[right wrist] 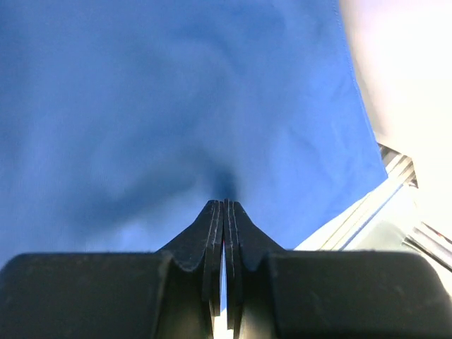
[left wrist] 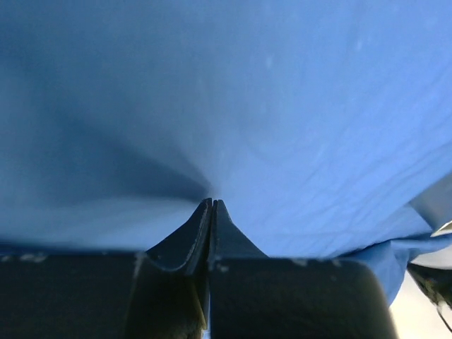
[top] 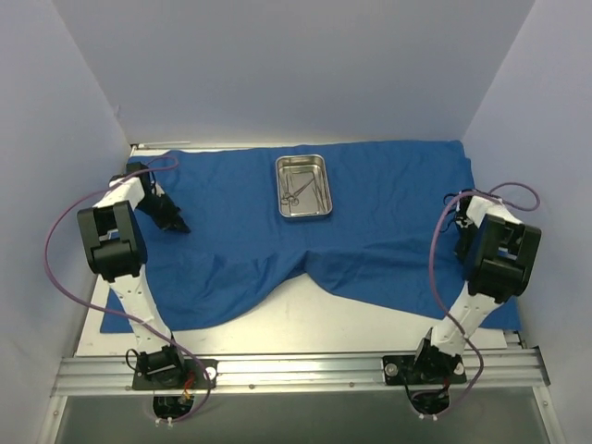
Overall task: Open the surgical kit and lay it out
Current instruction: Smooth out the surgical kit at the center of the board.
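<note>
The blue cloth (top: 388,213) lies spread over the bench (top: 305,313). The steel tray (top: 280,190) sits on it at the far middle, with the thin tools (top: 301,191) inside. The left pincer (left wrist: 212,203) and the right pincer (right wrist: 224,205) are each shut and empty just above the cloth near its sides, likely to pull it flat.

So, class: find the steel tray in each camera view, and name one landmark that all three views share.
Top external: steel tray sits upper centre, on the blue cloth.
Left wrist: not in it; blue cloth fills the view.
Right wrist: not in it; blue cloth again.
Shared landmark: the blue cloth.
</note>
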`<act>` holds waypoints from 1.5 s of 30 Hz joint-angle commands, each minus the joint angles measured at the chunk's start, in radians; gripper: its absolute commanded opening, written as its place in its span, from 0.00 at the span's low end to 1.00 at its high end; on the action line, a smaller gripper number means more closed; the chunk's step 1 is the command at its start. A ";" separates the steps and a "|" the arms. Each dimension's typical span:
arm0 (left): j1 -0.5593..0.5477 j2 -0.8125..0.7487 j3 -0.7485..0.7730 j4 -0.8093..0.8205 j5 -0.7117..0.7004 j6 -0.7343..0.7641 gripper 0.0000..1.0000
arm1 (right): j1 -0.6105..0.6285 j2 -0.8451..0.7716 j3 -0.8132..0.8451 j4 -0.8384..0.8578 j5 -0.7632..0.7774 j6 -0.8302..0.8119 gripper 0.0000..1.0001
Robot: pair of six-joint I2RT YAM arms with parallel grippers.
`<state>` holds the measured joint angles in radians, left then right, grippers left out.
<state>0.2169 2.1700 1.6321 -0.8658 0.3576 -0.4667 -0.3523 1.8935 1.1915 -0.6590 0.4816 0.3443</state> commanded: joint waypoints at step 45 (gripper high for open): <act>0.058 0.458 0.515 -0.320 0.018 0.022 0.02 | 0.432 0.338 0.404 0.216 -0.524 -0.047 0.00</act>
<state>0.2241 2.5313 2.1136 -1.1915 0.5964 -0.5110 -0.0029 2.1807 1.6215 -0.3290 0.1509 0.2569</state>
